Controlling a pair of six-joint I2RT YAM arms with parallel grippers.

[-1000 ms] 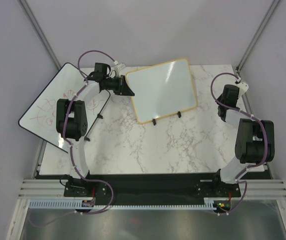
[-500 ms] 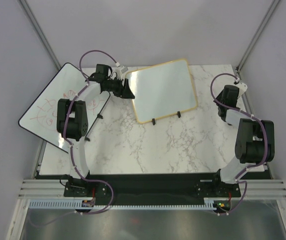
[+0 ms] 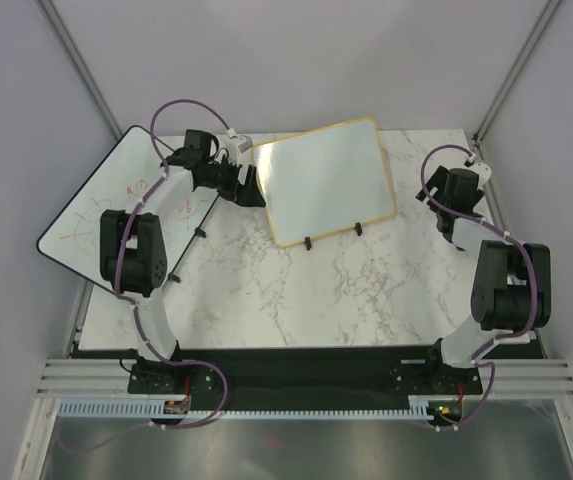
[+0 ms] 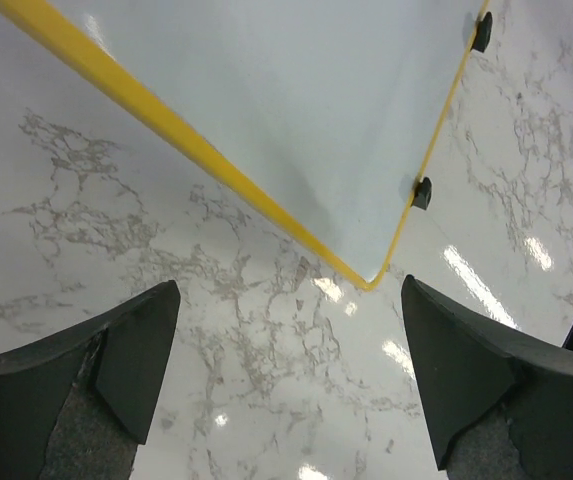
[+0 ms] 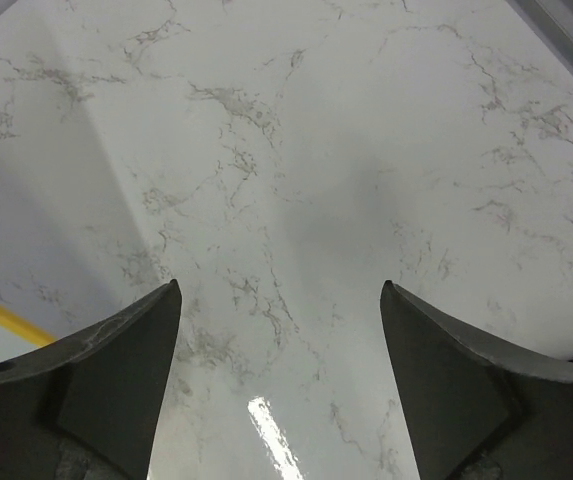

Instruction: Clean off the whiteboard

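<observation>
The whiteboard (image 3: 326,180), pale tan-framed with a blank white face, stands tilted on two small black feet (image 3: 308,243) at the back middle of the marble table (image 3: 346,290). My left gripper (image 3: 249,185) is open just off the board's left edge. In the left wrist view its fingers (image 4: 136,350) spread wide over bare marble, with the whiteboard's corner (image 4: 371,283) ahead of them. My right gripper (image 5: 281,370) is open too, pointing down at bare marble right of the board. A sliver of the frame (image 5: 6,315) shows at the left of its view.
A larger black-edged whiteboard (image 3: 116,215) with red doodles lies at the left, overhanging the table's left edge under my left arm. Grey walls and metal posts enclose the table. The right arm (image 3: 506,280) stands along the right edge.
Both grippers have gone from shut to open. My left arm's elbow has swung left and its gripper has drawn slightly back from the whiteboard's edge. The whiteboard has not moved.
</observation>
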